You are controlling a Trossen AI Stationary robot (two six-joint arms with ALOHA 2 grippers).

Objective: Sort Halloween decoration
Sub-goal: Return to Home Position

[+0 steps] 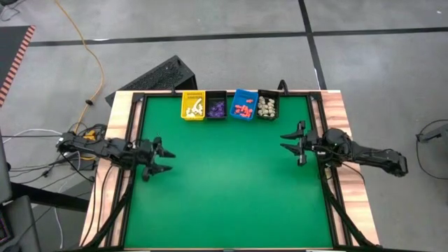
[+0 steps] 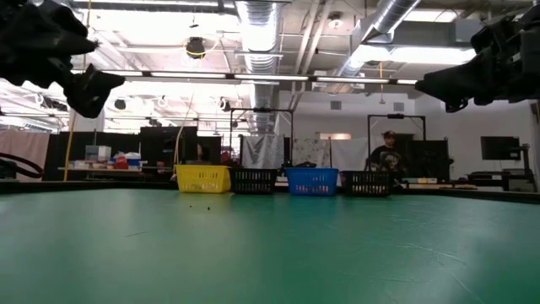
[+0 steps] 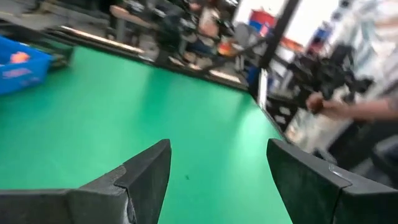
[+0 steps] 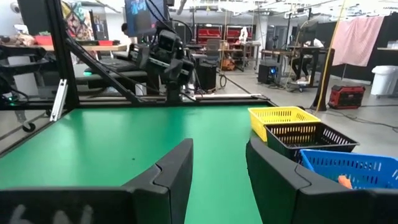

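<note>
The Halloween decoration sits in the row of four bins at the upper middle of the high view, along the far edge of the surface [image 1: 224, 189]. White pieces [image 1: 199, 108] lie in the yellow bin [image 1: 187, 100] and purple pieces [image 1: 218, 108] in the left black bin [image 1: 215, 96]. Orange-red pieces [image 1: 243, 110] lie in the blue bin [image 1: 244, 94], and cream pieces [image 1: 266, 107] in the right black bin [image 1: 276, 101]. Each colour has its own bin, and I see no loose piece on the green in the high view.

The left claw [image 1: 166, 159] hangs at the left middle of that frame, near the surface's left edge and well apart from the bins. Its fingers are spread and hold nothing, as the left wrist view confirms. The right claw [image 1: 285, 141] hangs at the right middle, near the right edge. It too is spread and empty, and the right wrist view shows bare green between its fingers [image 4: 177, 168]. In the low view both arms hang high at the upper corners, off the surface.

Judged from this, the sorting looks finished or nearly so, and the step in hand is parking both arms at their rest pose. The next move calls only for drawing each arm to its own side, claws kept high and away from the bin row so that nothing gets knocked. If a stray piece were found, the nearer claw would need to go down over it, spread as it is now.
</note>
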